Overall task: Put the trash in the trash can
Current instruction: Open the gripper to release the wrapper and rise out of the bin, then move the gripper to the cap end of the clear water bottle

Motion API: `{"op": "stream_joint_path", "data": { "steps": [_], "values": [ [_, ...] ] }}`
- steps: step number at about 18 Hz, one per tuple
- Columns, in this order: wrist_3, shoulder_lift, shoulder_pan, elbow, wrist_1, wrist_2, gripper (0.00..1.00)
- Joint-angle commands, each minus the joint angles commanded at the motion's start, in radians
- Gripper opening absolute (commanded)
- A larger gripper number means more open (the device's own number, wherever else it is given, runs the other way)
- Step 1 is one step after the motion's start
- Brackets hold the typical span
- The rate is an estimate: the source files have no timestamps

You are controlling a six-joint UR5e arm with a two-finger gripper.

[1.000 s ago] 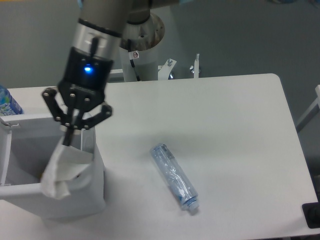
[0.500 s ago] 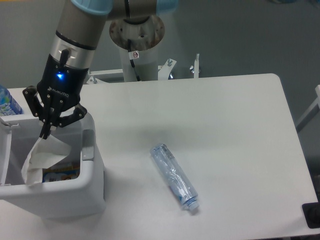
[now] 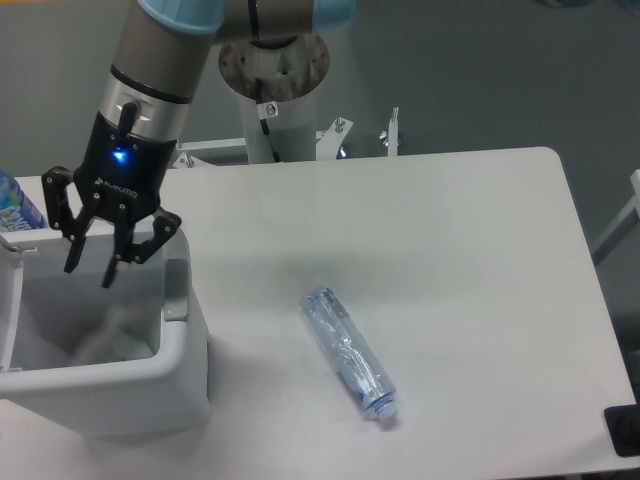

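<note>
My gripper hangs open over the white trash can at the left, with nothing between its fingers. Inside the can a blurred whitish wrapper lies low against the bottom. The other piece of trash, a crushed clear bluish bottle, lies on the white table to the right of the can, cap end pointing to the lower right.
An upright bottle with a bright blue label stands behind the can at the left edge. The arm's base column rises behind the table. A dark object sits at the lower right corner.
The gripper opened over the can and let go of the wrapper, which dropped inside. One second ago it carried the wrapper from the can's right rim leftward.
</note>
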Motion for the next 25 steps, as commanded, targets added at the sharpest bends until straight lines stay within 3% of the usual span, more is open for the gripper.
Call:
{"op": "stream_joint_path", "data": {
  "steps": [3, 6, 10, 14, 18, 23, 25],
  "values": [
    [-0.084, -0.008, 0.063, 0.061, 0.0, -0.003, 1.0],
    [-0.123, -0.073, 0.111, 0.127, -0.003, 0.018, 1.0],
    [-0.13, -0.109, 0.135, 0.143, 0.0, 0.175, 1.0],
    [-0.118, -0.152, 0.21, 0.143, 0.002, 0.196, 1.0],
    [-0.1, -0.233, 0.25, 0.153, 0.0, 0.212, 1.0],
    [-0.086, -0.389, 0.249, 0.221, 0.0, 0.383, 1.0],
    [-0.087, -0.443, 0.249, 0.241, 0.002, 0.399, 1.0]
  ]
}}
